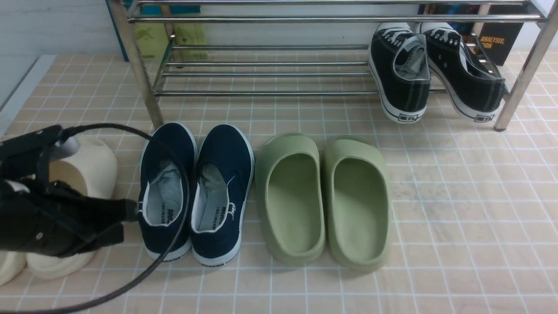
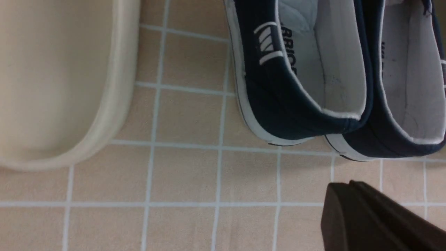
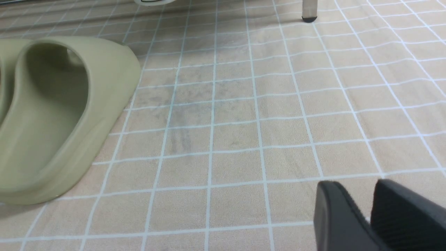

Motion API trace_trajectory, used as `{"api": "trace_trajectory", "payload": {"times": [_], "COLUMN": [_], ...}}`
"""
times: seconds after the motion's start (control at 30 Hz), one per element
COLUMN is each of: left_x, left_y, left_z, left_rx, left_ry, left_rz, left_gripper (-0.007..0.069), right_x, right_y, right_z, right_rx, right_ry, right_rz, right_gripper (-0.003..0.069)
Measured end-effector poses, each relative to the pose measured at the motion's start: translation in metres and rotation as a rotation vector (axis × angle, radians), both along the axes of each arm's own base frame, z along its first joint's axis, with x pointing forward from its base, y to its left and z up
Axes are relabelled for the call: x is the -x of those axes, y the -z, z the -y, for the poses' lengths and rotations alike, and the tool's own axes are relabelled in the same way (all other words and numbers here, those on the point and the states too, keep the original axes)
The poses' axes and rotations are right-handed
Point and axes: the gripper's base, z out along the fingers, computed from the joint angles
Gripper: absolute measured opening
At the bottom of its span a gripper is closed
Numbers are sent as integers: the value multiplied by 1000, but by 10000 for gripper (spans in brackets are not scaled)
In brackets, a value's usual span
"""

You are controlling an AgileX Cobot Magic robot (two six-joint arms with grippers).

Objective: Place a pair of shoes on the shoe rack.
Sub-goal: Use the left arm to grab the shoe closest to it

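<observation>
Your navy slip-on shoes [image 1: 222, 161] sit on the tiled floor [image 1: 457, 196] in front of the left half of the shoe rack [image 1: 261, 93], side by side and just about touching. Their toes point away from you toward the rack and their heels toward the robot, so each shoe's long axis runs front to back. The rack's left front leg [image 1: 139, 74] stands just beyond the toe of the left shoe. A black cable [image 1: 183, 205] loops from the left arm across that shoe's opening. To the left of the pair, a cream slipper [image 1: 93, 165] lies partly under the arm. To the right lie two green slippers [image 1: 290, 196], also toes toward the rack. Black sneakers [image 1: 403, 74] occupy the right end of the lower shelf, tilted, with their heels hanging over the front bar. Your left gripper [image 1: 130, 210] is low beside the heel of the left navy shoe, not touching it. In the left wrist view its fingers look pressed together with nothing between them. Your right gripper [image 3: 366, 188] does not show in the front view. Its wrist camera shows it over bare tile near a green slipper, its fingers partly open with a small gap between them, and empty.
</observation>
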Motion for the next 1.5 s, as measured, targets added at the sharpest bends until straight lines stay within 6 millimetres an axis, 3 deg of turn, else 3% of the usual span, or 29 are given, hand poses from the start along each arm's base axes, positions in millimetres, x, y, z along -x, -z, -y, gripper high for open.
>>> {"api": "trace_trajectory", "payload": {"times": [0.17,0.27,0.3,0.47,0.63,0.93,1.1,1.23,1.33,1.43,1.5], "left_x": [-37,-48,-54,-66,-77,-94,-97,-97,-96,-91,-89], "left_y": [-10,-9,-8,8,24,53,64,64,63,49,29], "left_z": [5,9,14,29,30,28,28,29,28,27,26], "left_rx": [-36,-70,-102,-206,-286,-277,-278,-274,-272,-282,-280], "left_ry": [81,115,148,245,274,137,123,117,112,114,109], "left_rz": [-44,-56,-56,-53,-47,-104,-147,-147,-146,-159,-136], "left_gripper": [105,177,238,379,410,376,255,127,76,47,47], "right_x": [0,0,0,0,0,0,0,0,0,0,0], "right_y": [0,0,0,0,0,0,0,0,0,0,0], "right_z": [0,0,0,0,0,0,0,0,0,0,0], "right_rx": [-1,-1,-1,-1,-1,-1,-1,-1,-1,-1,-1], "right_ry": [0,0,0,0,0,0,0,0,0,0,0], "right_rz": [0,0,0,0,0,0,0,0,0,0,0], "right_gripper": [178,179,183,189,195,206,211,216,218,224,228]}}
